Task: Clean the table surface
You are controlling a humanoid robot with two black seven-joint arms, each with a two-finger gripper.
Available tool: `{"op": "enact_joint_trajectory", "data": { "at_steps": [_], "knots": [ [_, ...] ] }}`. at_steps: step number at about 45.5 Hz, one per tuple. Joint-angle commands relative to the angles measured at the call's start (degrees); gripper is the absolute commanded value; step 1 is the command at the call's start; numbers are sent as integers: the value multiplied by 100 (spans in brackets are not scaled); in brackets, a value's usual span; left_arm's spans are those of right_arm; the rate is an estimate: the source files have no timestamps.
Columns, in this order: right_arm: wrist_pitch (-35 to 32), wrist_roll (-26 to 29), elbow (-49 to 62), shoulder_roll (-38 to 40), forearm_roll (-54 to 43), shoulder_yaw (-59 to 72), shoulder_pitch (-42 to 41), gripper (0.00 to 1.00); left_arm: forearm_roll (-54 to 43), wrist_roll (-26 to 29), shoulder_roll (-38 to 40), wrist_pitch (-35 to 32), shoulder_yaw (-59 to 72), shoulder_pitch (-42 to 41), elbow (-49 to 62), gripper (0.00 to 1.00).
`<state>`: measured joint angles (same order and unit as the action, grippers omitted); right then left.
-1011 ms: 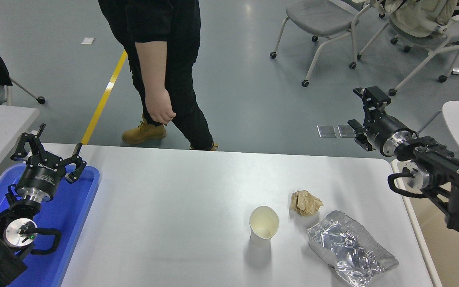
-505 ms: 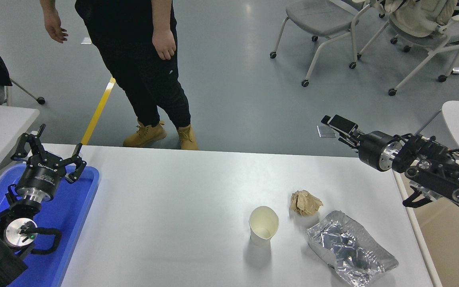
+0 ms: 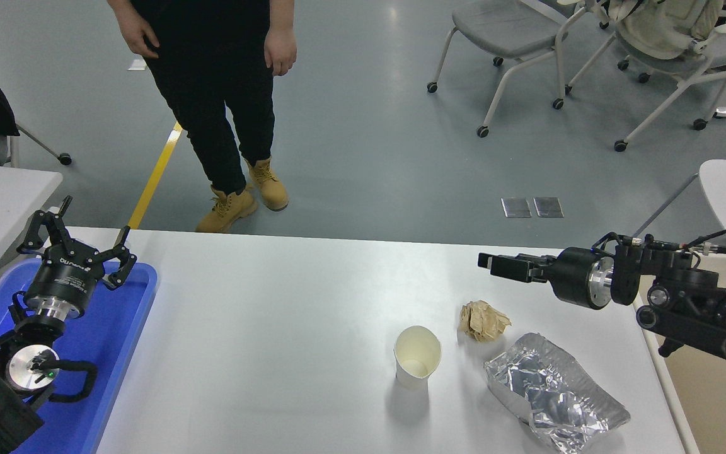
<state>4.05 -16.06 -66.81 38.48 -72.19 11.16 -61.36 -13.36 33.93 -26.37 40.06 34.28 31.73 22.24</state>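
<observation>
The table surface (image 3: 275, 302) is a wide white top. On its right part stand a white paper cup (image 3: 417, 355), upright and open, a crumpled ball of brown paper (image 3: 483, 320) and a creased silver foil bag (image 3: 552, 394) lying flat. My right gripper (image 3: 494, 265) reaches in from the right edge, pointing left, hovering just above and behind the brown paper, and holds nothing. I see it edge-on. My left gripper (image 3: 89, 230) is parked open over the blue tray at the lower left.
A blue tray (image 3: 117, 340) lies at the table's left end. A beige bin (image 3: 709, 403) stands off the right edge. A person in black (image 3: 224, 94) stands beyond the far edge. Wheeled chairs (image 3: 508, 31) sit further back.
My right arm has swung down and left, from raised off the table's far right corner to low over the table near the brown paper. The person stepped back and left.
</observation>
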Motion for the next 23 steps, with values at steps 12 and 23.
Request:
{"op": "enact_joint_trajectory", "data": {
  "at_steps": [12, 23],
  "knots": [
    [-18, -20, -825, 556, -780, 536, -192, 100, 0, -1, 0, -6, 0, 0, 0, 100],
    [-193, 51, -1230, 503, -464, 598, -201, 100, 0, -1, 0, 2, 0, 0, 0, 100]
  ]
}}
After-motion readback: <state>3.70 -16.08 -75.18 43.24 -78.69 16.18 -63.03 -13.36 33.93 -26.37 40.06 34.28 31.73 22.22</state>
